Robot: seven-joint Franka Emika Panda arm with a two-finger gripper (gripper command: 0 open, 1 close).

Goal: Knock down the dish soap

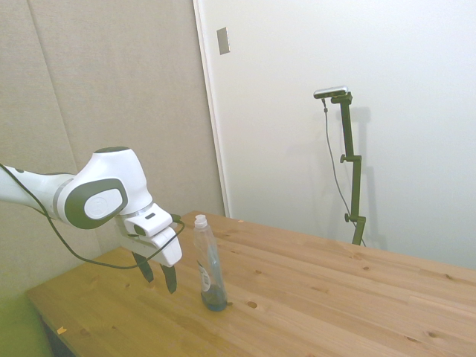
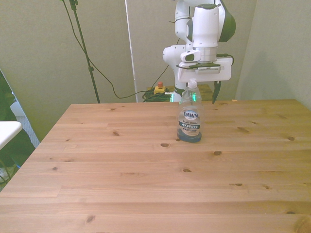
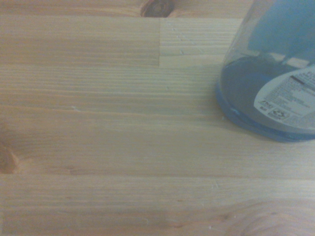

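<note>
Broadly, a wooden table (image 2: 121, 170) of knotted pale planks fills the scene, and it carries only one loose thing. Over its far edge hangs the white arm (image 1: 97, 197), its wrist bent down so that the gripper (image 1: 158, 274) points at the boards just behind the dish soap (image 2: 190, 114).

In the side view the two dark fingers (image 1: 171, 278) stand apart with a clear gap between them and nothing held; they hover above the wood, close beside the bottle but not touching it.

The dish soap stands upright on its base, nearer the table's far edge than its near one and a little toward the front view's right of the middle. It is a tall slim clear bottle with a white cap (image 2: 192, 82) and a pale label (image 2: 190, 118) facing the front camera.

Inside, a shallow pool of blue liquid (image 1: 214, 299) sits at the very bottom; the rest of the bottle looks empty. The wrist view shows that blue base (image 3: 268, 105) resting flat on the planks.
</note>
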